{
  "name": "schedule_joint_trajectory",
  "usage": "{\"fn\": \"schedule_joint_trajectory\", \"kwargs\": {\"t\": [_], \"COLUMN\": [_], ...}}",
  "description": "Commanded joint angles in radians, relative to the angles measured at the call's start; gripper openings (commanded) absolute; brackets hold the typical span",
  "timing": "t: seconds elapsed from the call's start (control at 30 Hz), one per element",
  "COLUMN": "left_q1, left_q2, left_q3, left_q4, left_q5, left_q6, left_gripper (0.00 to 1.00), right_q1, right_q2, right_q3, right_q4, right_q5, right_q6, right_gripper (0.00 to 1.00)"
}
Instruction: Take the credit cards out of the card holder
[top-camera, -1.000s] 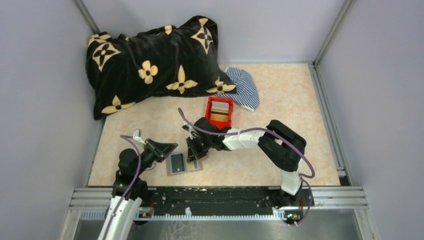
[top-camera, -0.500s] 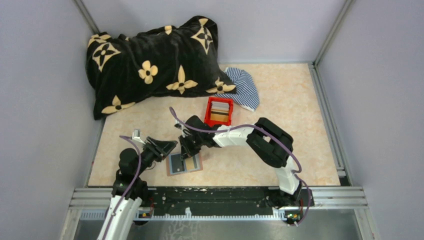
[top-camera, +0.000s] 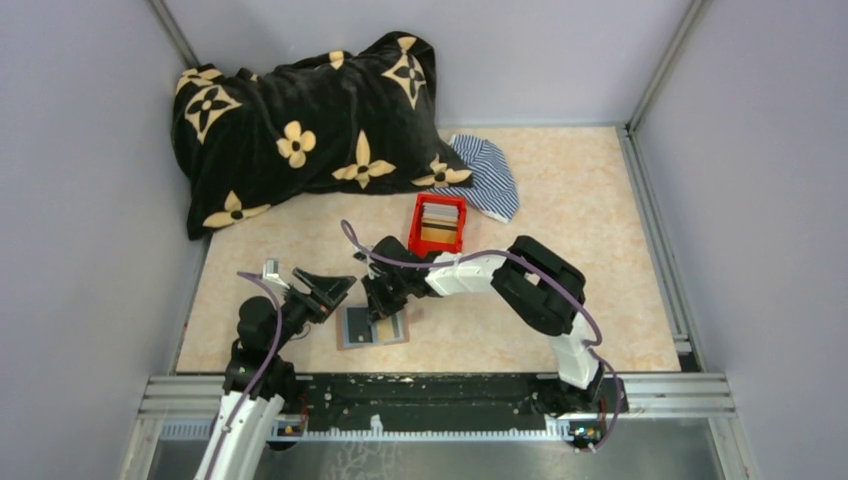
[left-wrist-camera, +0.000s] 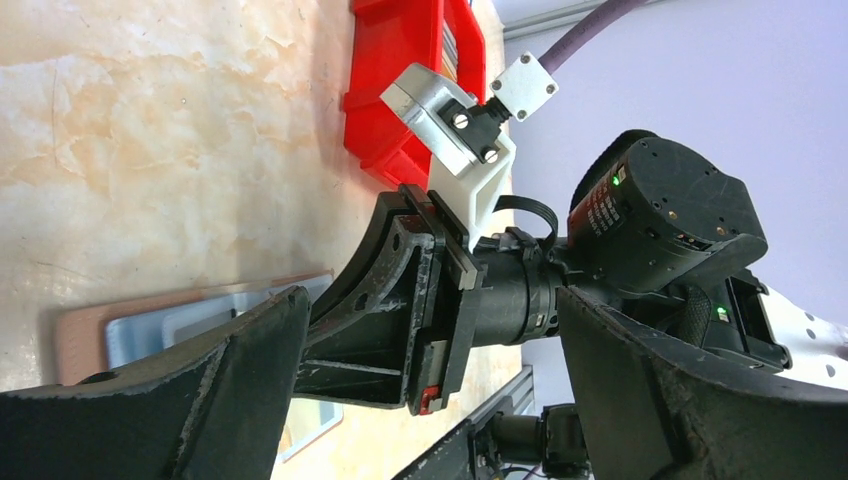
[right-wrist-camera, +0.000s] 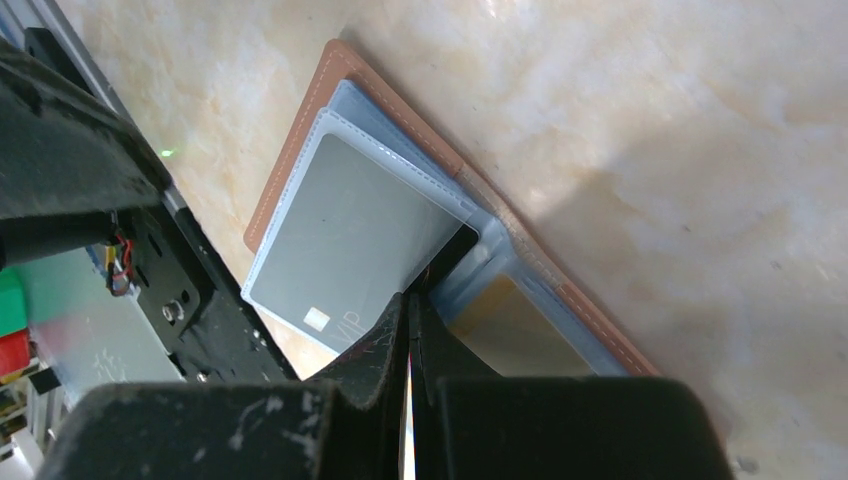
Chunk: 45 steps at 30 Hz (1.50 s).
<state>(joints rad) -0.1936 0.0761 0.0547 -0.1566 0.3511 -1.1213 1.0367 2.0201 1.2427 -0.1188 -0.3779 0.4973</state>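
The left gripper (top-camera: 328, 286) hangs just left of the card holder (top-camera: 372, 328), its jaws spread wide and grasping nothing. The holder lies opened flat on the bench (top-camera: 560, 200), near the front edge. A grey card (right-wrist-camera: 350, 230) sits in its left clear sleeve and an orange card (right-wrist-camera: 505, 335) in the right. The right gripper (right-wrist-camera: 410, 305), jaws clenched on nothing, points its tips at the fold between them. Several cards lie outside the holder, in the red box, so the removal seems partly done.
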Motion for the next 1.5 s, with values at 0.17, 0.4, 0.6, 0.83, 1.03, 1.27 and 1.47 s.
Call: {"fn": "schedule_joint_trajectory", "kwargs": {"t": [0.17, 0.4, 0.6, 0.83, 1.03, 1.27, 1.47], "left_q1": [0.008, 0.008, 0.008, 0.007, 0.008, 0.008, 0.008], "left_q2": [0.002, 0.092, 0.29, 0.544, 0.567, 0.583, 0.608], "left_q3": [-0.044, -0.07, -0.126, -0.118, -0.148, -0.197, -0.234], "left_q4": [-0.108, 0.004, 0.337, 0.63, 0.635, 0.617, 0.608], "left_q5": [-0.018, 0.032, 0.161, 0.323, 0.319, 0.313, 0.322], "left_q6": [0.002, 0.005, 0.023, 0.005, 0.031, 0.067, 0.083], "left_gripper": [0.99, 0.99, 0.95, 0.87, 0.78, 0.77, 0.76], "right_q1": [-0.05, -0.056, -0.056, -0.056, -0.058, -0.058, -0.058], "right_q2": [-0.078, -0.125, -0.2, -0.272, -0.279, -0.271, -0.263], "right_q3": [-0.125, -0.155, -0.123, -0.127, -0.159, -0.171, -0.169], "right_q4": [-0.111, -0.1, -0.067, -0.034, -0.01, 0.005, 0.011], "right_q5": [0.117, 0.115, 0.085, 0.06, 0.071, 0.052, 0.052], "right_q6": [-0.039, -0.056, -0.054, -0.036, -0.001, 0.018, 0.028], "right_gripper": [0.0, 0.0, 0.0, 0.0, 0.0, 0.0, 0.0]}}
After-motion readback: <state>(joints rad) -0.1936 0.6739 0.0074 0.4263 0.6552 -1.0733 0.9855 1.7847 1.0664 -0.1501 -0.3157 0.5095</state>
